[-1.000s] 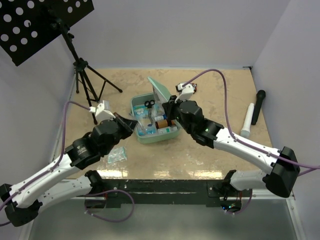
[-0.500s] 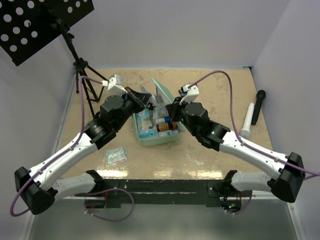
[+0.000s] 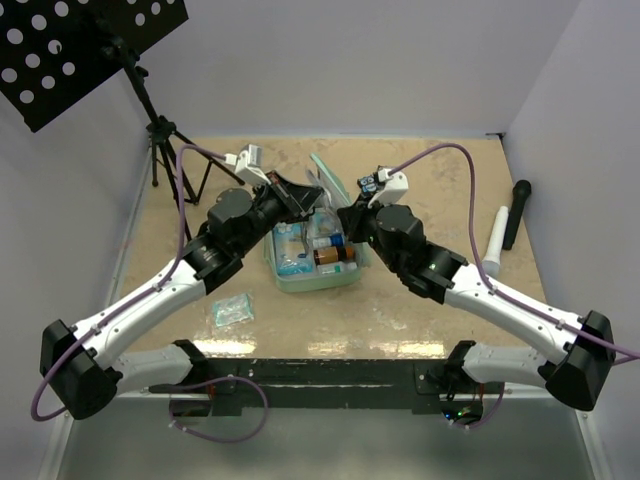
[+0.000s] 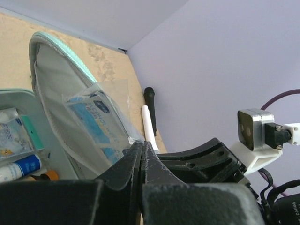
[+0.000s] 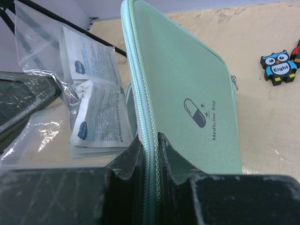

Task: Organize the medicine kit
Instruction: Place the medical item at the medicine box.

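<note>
Medicine kit (image 3: pixel 312 283) sits open mid-table (image 3: pixel 440 190); right gripper (image 5: pixel 151 140) pinches lid (image 5: pixel 187 89) rim, propping it upright; left gripper (image 4: pixel 142 147) clamps clear sachet bag (image 4: pixel 101 122) against lid lining, likely to stow it.

arms (image 3: pixel 140 305): white links, black joints | cables (image 3: pixel 445 147): purple | wrist cameras (image 3: pixel 247 157): white mounts | jaws: black
</note>
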Robot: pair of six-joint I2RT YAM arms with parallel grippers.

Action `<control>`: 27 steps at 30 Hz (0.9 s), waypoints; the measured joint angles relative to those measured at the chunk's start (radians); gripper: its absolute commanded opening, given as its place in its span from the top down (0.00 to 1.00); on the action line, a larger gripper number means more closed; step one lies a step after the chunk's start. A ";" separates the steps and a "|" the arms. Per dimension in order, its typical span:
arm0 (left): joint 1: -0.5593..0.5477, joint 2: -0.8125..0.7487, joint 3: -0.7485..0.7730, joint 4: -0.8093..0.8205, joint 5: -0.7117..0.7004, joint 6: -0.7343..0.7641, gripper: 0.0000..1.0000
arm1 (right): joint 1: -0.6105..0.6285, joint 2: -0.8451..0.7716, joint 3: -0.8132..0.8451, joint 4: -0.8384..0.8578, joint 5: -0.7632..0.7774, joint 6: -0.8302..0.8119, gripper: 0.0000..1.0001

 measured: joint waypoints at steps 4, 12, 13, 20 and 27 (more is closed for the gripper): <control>0.010 0.001 -0.028 0.032 0.028 -0.001 1.00 | -0.004 -0.011 -0.001 -0.012 0.006 0.014 1.00; 0.056 0.012 -0.109 0.119 0.113 -0.005 1.00 | -0.006 -0.023 -0.002 -0.025 0.017 0.025 1.00; 0.063 0.018 -0.114 0.135 0.128 -0.005 1.00 | -0.006 -0.023 -0.002 -0.024 0.017 0.026 1.00; 0.089 0.064 -0.119 0.233 0.236 -0.005 1.00 | -0.007 -0.026 -0.003 -0.024 0.017 0.026 1.00; 0.100 0.083 -0.123 0.364 0.328 -0.020 1.00 | -0.008 -0.035 -0.011 -0.025 0.017 0.033 1.00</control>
